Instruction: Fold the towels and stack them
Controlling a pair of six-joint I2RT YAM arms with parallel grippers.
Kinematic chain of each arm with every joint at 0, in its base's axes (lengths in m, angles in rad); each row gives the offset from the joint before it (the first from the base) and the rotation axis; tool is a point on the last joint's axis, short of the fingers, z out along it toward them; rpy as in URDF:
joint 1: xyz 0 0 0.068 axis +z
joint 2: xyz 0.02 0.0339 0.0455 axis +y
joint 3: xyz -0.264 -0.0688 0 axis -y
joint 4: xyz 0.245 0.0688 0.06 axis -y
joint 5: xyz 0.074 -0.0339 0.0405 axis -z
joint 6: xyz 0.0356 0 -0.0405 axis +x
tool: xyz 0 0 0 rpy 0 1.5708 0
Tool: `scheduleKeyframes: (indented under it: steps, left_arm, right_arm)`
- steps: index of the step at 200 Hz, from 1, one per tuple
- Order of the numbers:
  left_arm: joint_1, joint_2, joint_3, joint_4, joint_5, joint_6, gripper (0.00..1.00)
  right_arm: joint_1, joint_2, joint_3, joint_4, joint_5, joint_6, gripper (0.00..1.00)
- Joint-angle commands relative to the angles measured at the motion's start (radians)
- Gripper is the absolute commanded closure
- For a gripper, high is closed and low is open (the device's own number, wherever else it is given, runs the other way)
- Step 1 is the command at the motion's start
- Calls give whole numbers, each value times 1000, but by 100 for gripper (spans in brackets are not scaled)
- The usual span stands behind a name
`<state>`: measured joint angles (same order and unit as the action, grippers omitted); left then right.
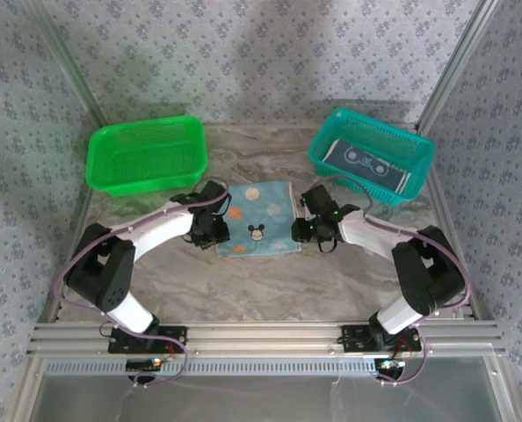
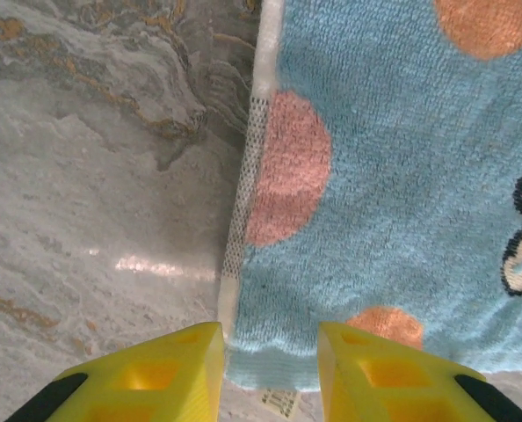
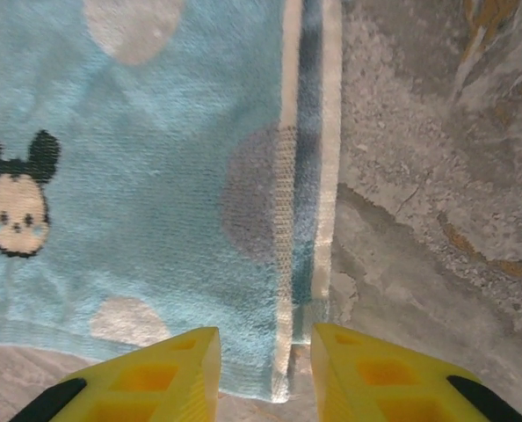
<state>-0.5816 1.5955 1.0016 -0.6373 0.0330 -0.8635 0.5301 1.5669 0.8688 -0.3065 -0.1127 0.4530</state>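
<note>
A light blue towel (image 1: 259, 217) with orange and pale dots and a cartoon mouse face lies flat on the marble table between both arms. My left gripper (image 1: 215, 230) is at its near left corner, open, its yellow fingers (image 2: 169, 374) straddling the corner of the towel (image 2: 393, 176). On the other side my right gripper (image 1: 307, 230) is open at the near right corner, its fingers (image 3: 160, 378) either side of the white hem of the towel (image 3: 155, 167). Another folded dark towel (image 1: 372, 162) lies in the teal basket (image 1: 331, 167).
A green plastic basket (image 1: 147, 155) stands at the back left, with nothing visible inside. The teal basket stands at the back right, close behind my right arm. Patterned walls and metal posts close in the table.
</note>
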Motion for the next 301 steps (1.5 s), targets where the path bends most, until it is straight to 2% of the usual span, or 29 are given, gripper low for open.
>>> scheduleKeyframes:
  steps: [1, 121, 197, 242, 278, 301]
  left_arm:
    - [8, 23, 11, 28, 0, 30, 70]
    - [6, 43, 9, 28, 10, 35, 70]
    - [7, 49, -1, 34, 13, 26, 70]
    - [7, 45, -9, 37, 18, 24, 70]
    - [7, 34, -17, 38, 16, 22, 70]
    - [7, 27, -18, 38, 16, 23, 70]
  right_arm:
    - [-36, 41, 78, 25, -20, -20, 69]
    - [-144, 442, 529, 26, -32, -101, 70]
    - [-125, 466, 529, 36, -68, -96, 70]
    - [-116, 467, 512, 44, -68, -91, 76]
    - [-114, 475, 517, 39, -58, -94, 77]
    - [-115, 482, 519, 33, -48, -100, 92]
